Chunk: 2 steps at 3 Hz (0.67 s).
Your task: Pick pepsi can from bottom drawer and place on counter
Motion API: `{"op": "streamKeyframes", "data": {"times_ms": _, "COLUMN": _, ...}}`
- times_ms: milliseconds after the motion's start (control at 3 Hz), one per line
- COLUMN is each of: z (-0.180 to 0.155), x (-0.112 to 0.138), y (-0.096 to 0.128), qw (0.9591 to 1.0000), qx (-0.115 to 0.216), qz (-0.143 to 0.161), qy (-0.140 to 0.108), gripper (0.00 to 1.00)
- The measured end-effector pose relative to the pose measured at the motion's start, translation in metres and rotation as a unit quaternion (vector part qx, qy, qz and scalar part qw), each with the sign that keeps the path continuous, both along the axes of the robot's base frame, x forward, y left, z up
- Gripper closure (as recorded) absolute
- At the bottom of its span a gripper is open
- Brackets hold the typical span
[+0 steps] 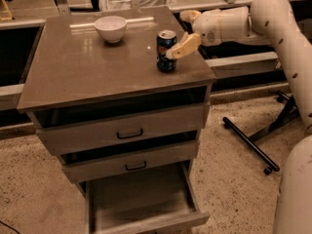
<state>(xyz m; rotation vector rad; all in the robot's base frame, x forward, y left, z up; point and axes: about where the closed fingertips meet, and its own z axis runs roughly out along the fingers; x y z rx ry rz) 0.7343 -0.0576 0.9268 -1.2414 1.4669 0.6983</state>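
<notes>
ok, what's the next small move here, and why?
Probably draw the gripper straight back along its arm, away from the pepsi can. The can stands upright on the counter, and the fingers are spread open, one overlapping the can's side, so any sideways sweep could tip it.

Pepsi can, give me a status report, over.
Gripper open, right of the pepsi can, one finger at its side, contact unclear. Can upright on counter. Bottom drawer open. White bowl apart, nothing in the way.
</notes>
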Motion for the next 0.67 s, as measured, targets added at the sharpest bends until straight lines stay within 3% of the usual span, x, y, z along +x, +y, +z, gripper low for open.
{"op": "streamKeyframes", "data": {"times_ms": 333, "z": 0.0178, "x": -0.0176, "y": -0.0309, "qw": 0.9968, "qx": -0.043, "qz": 0.031, "qy": -0.059, "gripper": 0.00}}
{"op": "streamKeyframes", "data": {"times_ms": 667, "z": 0.0166, "x": -0.0243, "y": -0.0296, "qw": 0.9953, "qx": -0.052, "qz": 0.050, "qy": -0.065, "gripper": 0.00}}
